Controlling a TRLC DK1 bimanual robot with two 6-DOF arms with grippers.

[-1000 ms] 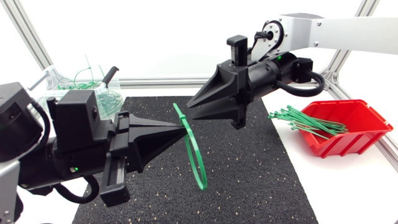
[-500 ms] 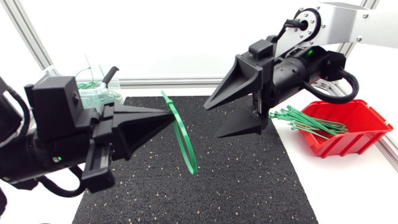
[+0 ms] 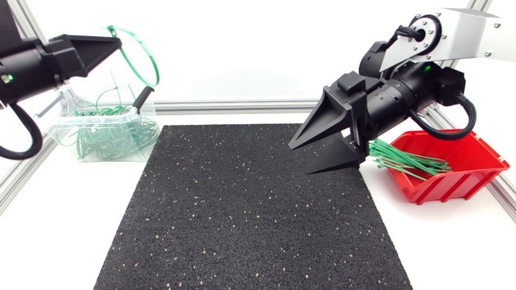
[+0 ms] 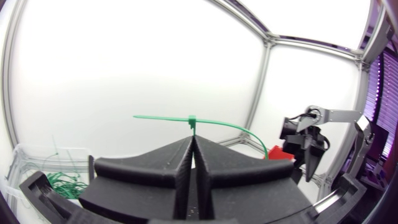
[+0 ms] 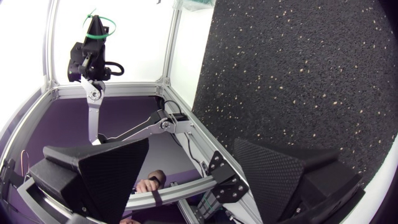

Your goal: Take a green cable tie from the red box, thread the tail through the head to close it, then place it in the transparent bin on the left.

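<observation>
Left gripper [image 3: 115, 42] clenched on the closed green cable tie [image 3: 145, 56], loop held up near the transparent bin [image 3: 55, 129], not in it. Right gripper [image 3: 301, 159] released, empty, beside the red box [image 3: 472, 173].

Left wrist view: fingers pinch just under the tie head.

Right wrist view: jaws wide apart over the black mat [image 5: 298, 62].

Step looks like placing. Next: lower over the bin and let go.

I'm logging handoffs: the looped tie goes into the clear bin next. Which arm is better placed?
Left. The left gripper is shut on the looped cable tie high near the transparent bin; the right gripper is open, empty, by the red box.
</observation>
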